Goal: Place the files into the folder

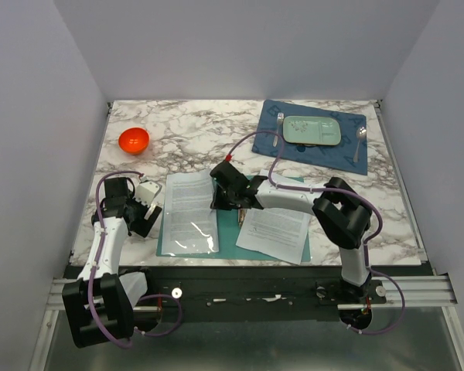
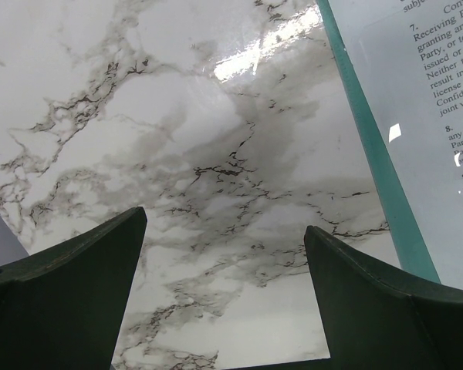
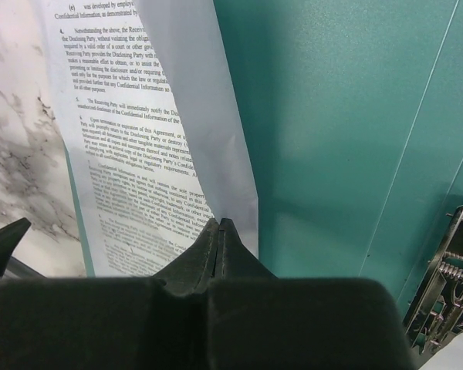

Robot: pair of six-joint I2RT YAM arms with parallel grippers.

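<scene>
Pinching 1 of 2 files (image 3: 139,169) on 1 folder (image 3: 332,116): R hand (image 3: 220,223); L hand (image 2: 224,220) spread, empty.

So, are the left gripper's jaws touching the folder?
Apart. The left wrist view shows the left gripper open over bare marble, with the folder off to the right, clear of both jaws.

**Top view:** the right arm (image 1: 294,199) hides the middle of the folder (image 1: 230,232) and a band across the right sheet (image 1: 277,232). Print there and on the left sheet (image 1: 189,212) is too small to read.

**Right wrist view:** the clip (image 3: 447,285) is cut off by the frame. The left sheet's edge vanishes between the closed fingers of the right gripper (image 3: 220,223).

**Left wrist view:** the spread fingers of the left gripper (image 2: 225,223) are cut off below.
</scene>
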